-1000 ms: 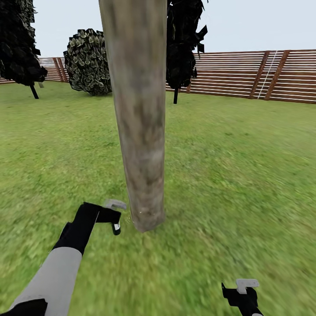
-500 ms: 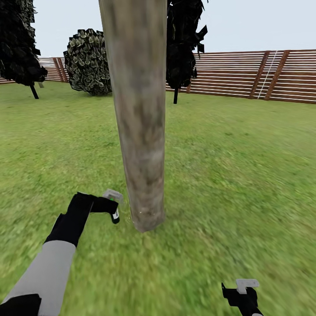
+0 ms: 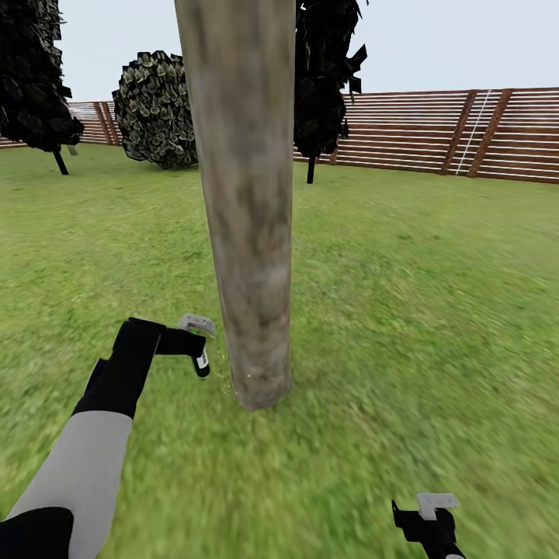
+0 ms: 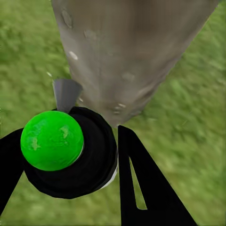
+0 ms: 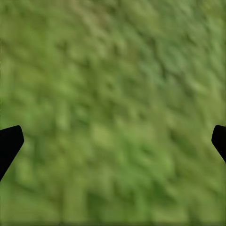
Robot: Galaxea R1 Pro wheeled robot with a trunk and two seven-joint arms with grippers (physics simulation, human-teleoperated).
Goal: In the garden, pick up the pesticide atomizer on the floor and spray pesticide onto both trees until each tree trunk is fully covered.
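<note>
A thick mottled grey-brown tree trunk point(image 3: 248, 202) rises from the grass straight ahead of me. My left gripper point(image 3: 194, 341) hangs just left of its base, shut on the pesticide atomizer point(image 3: 199, 341), a small dark bottle with a pale grey spray head. In the left wrist view the atomizer point(image 4: 66, 150) shows its bright green spot between the two black fingers point(image 4: 141, 183), its nozzle pointing at the trunk point(image 4: 127, 52) close in front. My right gripper point(image 3: 431, 522) sits low at the right over grass, its fingertips point(image 5: 9, 143) spread wide apart with nothing between them.
Green lawn point(image 3: 419, 310) stretches all around. A brown slatted fence point(image 3: 435, 132) runs along the back. Black-leaved cone trees point(image 3: 35, 78) stand at the far left and behind the trunk, and a round scaly bush point(image 3: 155, 109) sits at the back left.
My left gripper has lifted the atomizer up and slightly away along the left side of the trunk's base. The right arm and the view have stayed still.
</note>
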